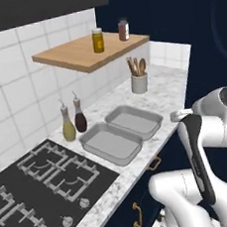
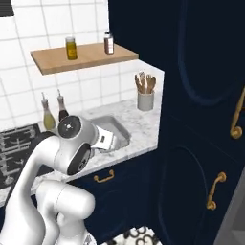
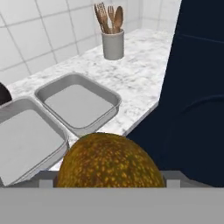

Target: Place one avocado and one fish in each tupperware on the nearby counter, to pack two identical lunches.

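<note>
The avocado (image 3: pixel 109 159) is seen at the bottom of the hand view, a rounded, mottled green-brown fruit sitting right at the pincer, apparently clamped between its tips, the tips themselves visible on either side. It is judged light, firm and smooth-skinned, so a hold across its widest part is called for, and slipping is the likely risk. Beyond it, two empty containers (image 1: pixel 111 143) (image 1: pixel 134 120) are laid side by side, touching, on the marble surface (image 1: pixel 170 91); nothing is yet packed in either. The fruit is held off the front edge of the surface, near the containers. A utensil holder (image 3: pixel 113 44) is set farther back, and two bottles (image 1: pixel 68 125) are stood beside the hob (image 1: pixel 43 183).
</note>
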You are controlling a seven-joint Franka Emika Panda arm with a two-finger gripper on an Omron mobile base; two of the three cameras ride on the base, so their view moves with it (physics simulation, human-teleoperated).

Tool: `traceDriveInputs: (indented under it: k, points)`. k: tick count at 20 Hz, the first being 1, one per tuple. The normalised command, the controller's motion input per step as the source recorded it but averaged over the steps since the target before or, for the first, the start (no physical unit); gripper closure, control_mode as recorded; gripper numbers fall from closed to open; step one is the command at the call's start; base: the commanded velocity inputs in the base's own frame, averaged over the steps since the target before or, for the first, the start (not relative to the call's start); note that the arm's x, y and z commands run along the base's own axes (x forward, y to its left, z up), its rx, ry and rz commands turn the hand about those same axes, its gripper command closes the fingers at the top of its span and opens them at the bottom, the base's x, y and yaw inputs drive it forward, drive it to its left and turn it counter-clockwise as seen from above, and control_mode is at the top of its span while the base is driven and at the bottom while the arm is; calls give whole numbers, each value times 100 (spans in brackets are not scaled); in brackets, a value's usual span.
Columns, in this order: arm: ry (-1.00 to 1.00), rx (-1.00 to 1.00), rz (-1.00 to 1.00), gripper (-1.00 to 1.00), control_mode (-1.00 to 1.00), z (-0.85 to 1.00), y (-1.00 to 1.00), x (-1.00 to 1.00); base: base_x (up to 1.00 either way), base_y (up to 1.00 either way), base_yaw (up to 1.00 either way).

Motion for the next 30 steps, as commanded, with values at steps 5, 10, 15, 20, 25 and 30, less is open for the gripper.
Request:
traceDriveInputs:
  k: [5, 10, 15, 20, 25, 30]
  points:
    - [0, 0, 0, 100, 100, 0, 0, 0, 100, 7, 55]
    - [8, -1, 27, 100, -100, -33, 24, 60, 40, 10, 22]
    - [14, 0, 11, 100, -100, -34, 6, 100, 0, 0, 0]
    - [20, 0, 0, 100, -100, -10, 1, 100, 0, 0, 0]
    - [4, 0, 0, 100, -100, -28, 0, 99, 0, 0, 0]
    - [0, 0, 1, 100, -100, -37, 0, 81, 0, 0, 0]
